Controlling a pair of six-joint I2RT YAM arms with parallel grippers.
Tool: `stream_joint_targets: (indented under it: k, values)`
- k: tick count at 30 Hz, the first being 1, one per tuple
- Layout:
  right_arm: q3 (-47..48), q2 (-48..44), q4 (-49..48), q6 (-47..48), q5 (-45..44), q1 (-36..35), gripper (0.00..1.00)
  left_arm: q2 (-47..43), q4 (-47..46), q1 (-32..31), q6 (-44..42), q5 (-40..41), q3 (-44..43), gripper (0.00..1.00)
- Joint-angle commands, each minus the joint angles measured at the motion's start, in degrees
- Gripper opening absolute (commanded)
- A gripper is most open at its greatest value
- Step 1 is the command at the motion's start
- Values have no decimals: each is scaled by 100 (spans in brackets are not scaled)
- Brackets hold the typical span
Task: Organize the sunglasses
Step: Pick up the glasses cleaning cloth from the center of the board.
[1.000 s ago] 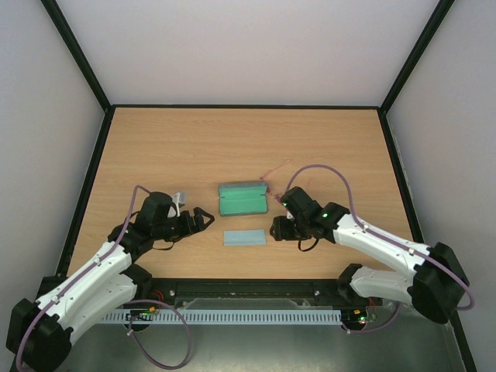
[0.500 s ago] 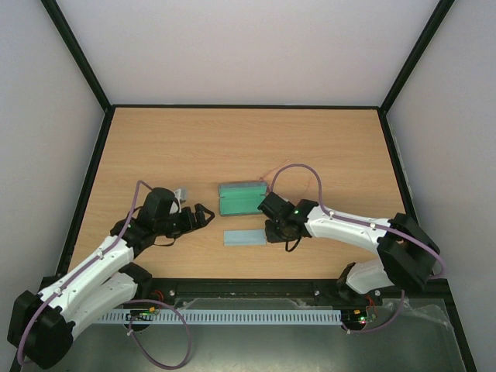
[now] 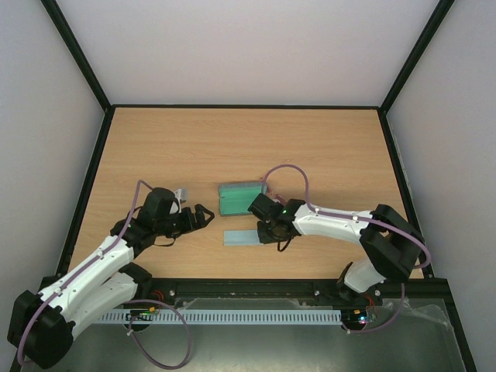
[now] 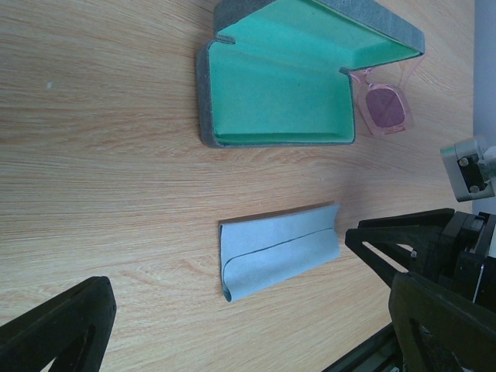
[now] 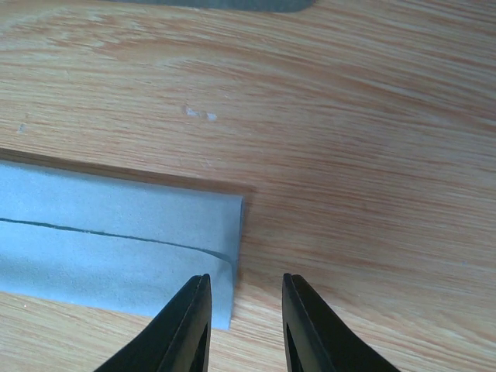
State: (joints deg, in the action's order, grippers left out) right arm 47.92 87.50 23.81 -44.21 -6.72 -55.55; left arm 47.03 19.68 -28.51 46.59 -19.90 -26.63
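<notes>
- Light wood-grain tabletop (image 3: 194, 147), black-edged, pale walls on three sides. Both arms reach in from the near edge.
- Small, thick-framed translucent pink sunglasses (image 4: 384, 108) lie flat on the wood, just beside the end of the open grey-blue oblong case (image 4: 279, 93) w/ green lining, the end on the right arm's side. They are not in the case. Can't tell whether the frame touches the case rim. In the top view the right arm partly hides them.
- Light blue folded cloth (image 4: 279, 248) lies nearer the arms than the case and apart from it, w/ a fold seam running along its length.
- Right gripper (image 5: 246, 291): jaws a narrow gap apart, clamped on nothing. One finger is over the cloth's end corner and the other over bare wood, so the cloth's short edge sits betw. them.
- Left gripper (image 3: 205, 217): jaws spread wide, empty, pointing at the cloth's other end but clear of it.
- Step in hand, as I read it: pinch the cloth's end w/ the right gripper.
- To do it well:
  - Bring the tips down to the wood and let the finger on the bare side slip under the edge.
  - Close on both layers — catch only the top flap and the cloth will prob. unfold.
  - Lift straight up before any sideways move, since dragging would bunch it.
  - Keep the wrist off the case and sunglasses — both are close behind it.
</notes>
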Motion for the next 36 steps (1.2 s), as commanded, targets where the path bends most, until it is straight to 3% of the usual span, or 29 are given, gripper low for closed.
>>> stream_joint_targets:
  k: [1, 7, 25, 36]
  values:
    - [170, 203, 132, -97, -123, -93, 27, -64, 112, 72, -117, 8, 11, 99]
    - [189, 364, 136, -144, -163, -153, 23, -98, 128, 150, -171, -35, 56, 99]
    - [314, 675, 188, -274, -356, -255, 21, -140, 145, 253, -247, -141, 71, 99]
    - [202, 856, 138, -406, -390, -329, 11, -171, 148, 267, -255, -190, 59, 99]
